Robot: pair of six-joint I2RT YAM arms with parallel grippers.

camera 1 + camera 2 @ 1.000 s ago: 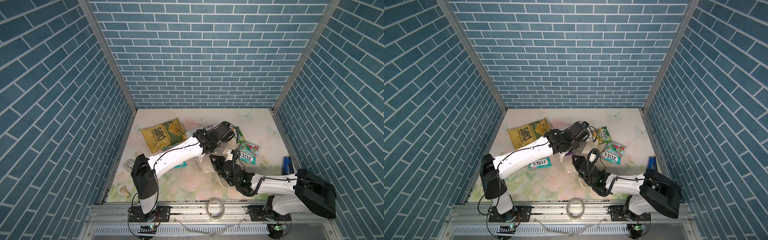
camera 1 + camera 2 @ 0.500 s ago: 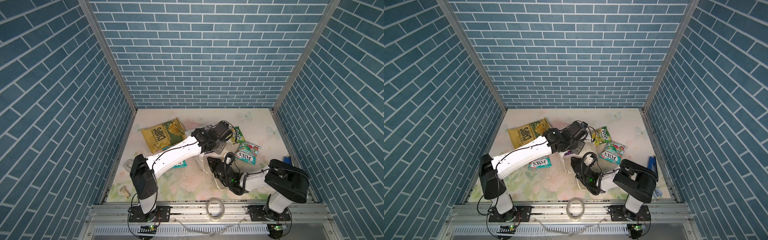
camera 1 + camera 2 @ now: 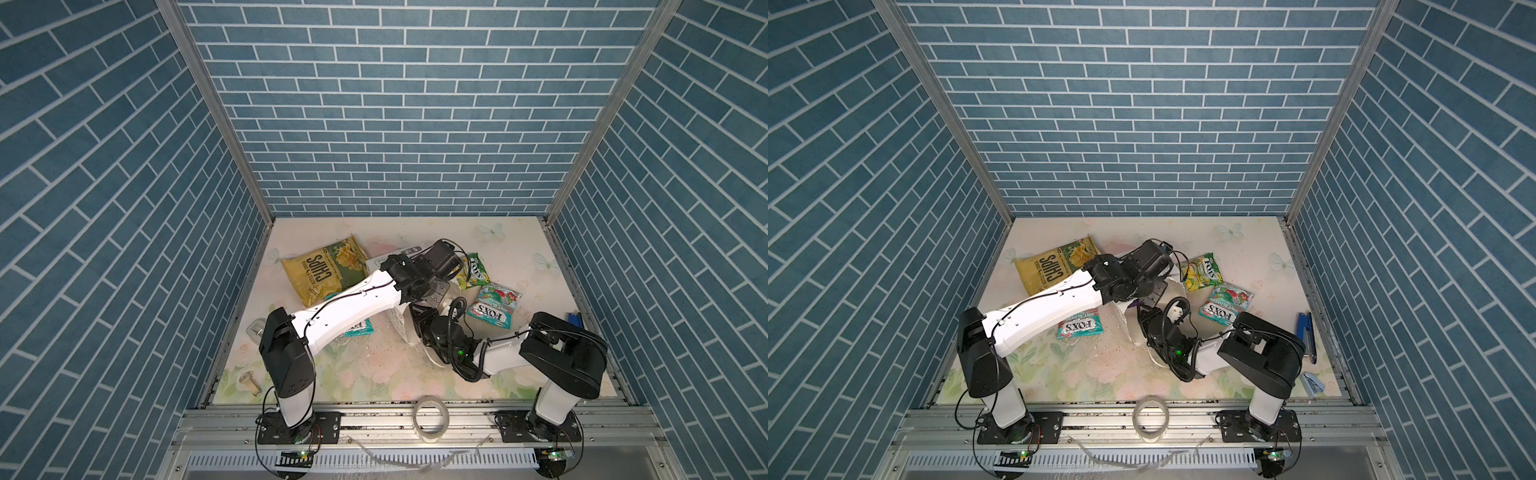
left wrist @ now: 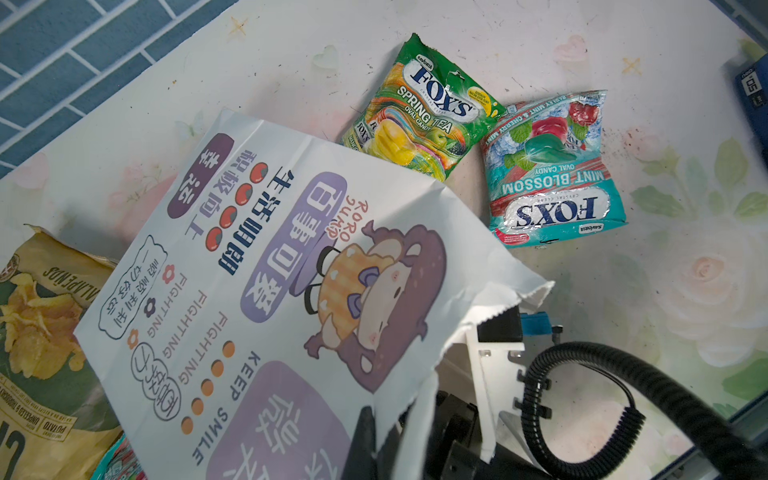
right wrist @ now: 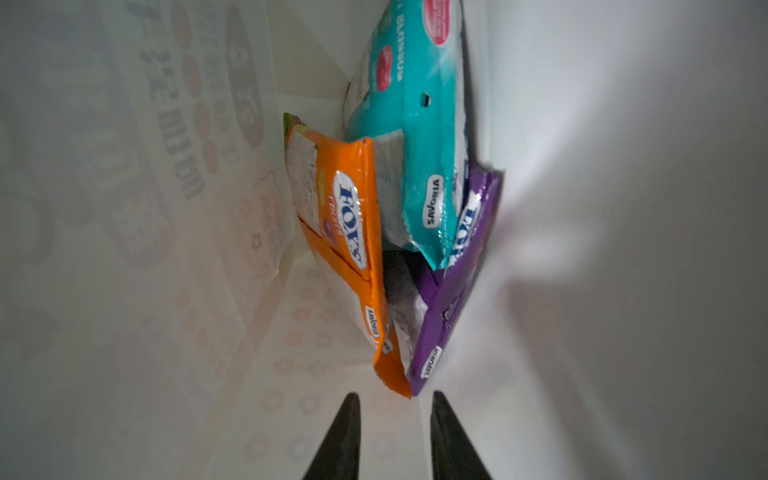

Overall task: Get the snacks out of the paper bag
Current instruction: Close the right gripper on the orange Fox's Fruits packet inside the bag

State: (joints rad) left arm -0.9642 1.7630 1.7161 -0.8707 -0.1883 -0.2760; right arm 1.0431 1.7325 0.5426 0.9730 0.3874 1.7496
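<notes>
L arm over bag, stapler R edge

in both top views the paper bag is mostly covered by the two arms, and the right claw is inside it, unseen from above; a teal packet only peeks from under the left arm

in the left wrist view the chips bag and a blue stapler are cut by the edges; of the left claw one dark finger shows, the other behind paper

in the right wrist view the bag's walls are blurred, and the purple packet sits half hidden behind an inner teal packet that runs off the edge
</notes>
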